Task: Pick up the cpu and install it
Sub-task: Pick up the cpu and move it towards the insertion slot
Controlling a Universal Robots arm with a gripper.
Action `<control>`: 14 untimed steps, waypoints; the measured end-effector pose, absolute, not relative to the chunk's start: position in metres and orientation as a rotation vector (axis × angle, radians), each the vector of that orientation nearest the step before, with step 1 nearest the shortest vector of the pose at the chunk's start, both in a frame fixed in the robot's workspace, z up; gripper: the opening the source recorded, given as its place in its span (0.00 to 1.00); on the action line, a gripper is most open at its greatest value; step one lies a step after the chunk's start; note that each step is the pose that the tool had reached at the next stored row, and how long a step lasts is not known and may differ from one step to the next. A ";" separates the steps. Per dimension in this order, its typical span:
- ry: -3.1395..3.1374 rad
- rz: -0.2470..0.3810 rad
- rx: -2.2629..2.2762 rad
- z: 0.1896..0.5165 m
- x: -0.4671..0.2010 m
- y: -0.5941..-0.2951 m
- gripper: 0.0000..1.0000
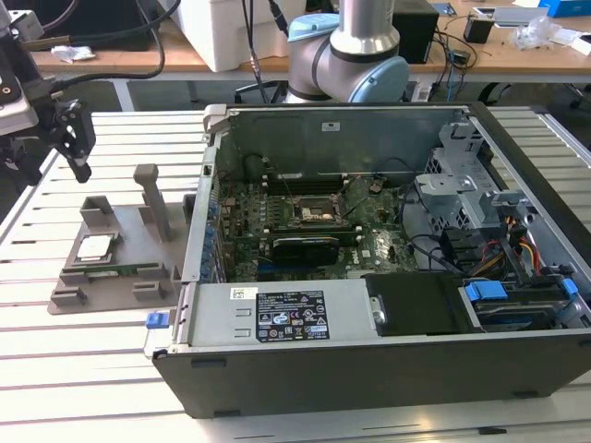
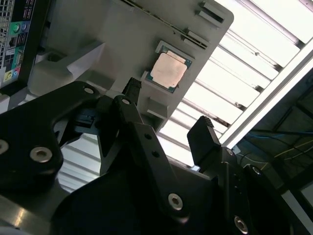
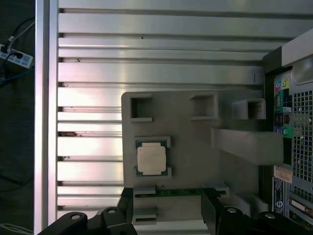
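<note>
The cpu (image 1: 95,247) (image 2: 168,70) (image 3: 151,159), a small square chip with a silvery top, lies flat in a recess of the grey holder tray (image 1: 115,293) (image 3: 195,161) on the slatted table, at the exterior view's left. My gripper (image 1: 74,157) (image 2: 167,105) (image 3: 168,205) hangs above and behind the tray, apart from the cpu. It is open, with nothing between its black fingers (image 2: 201,128). The motherboard socket (image 1: 309,214) sits inside the open computer case (image 1: 388,360).
A green memory stick (image 1: 115,271) (image 3: 168,192) lies in the tray beside the cpu. A grey upright post (image 1: 152,198) rises from the tray. The case wall (image 1: 199,231) stands next to the tray. Cables and drive cages (image 1: 499,240) fill the case's right side.
</note>
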State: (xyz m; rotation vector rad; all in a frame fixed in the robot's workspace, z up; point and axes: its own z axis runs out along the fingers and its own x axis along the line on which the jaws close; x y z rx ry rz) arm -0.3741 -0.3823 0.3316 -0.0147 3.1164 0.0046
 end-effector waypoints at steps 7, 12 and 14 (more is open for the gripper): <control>3.116 0.005 -0.015 0.323 -0.374 -0.382 0.66; 3.116 0.005 -0.015 0.317 -0.374 -0.382 0.66; 3.116 0.004 -0.015 0.311 -0.374 -0.382 0.66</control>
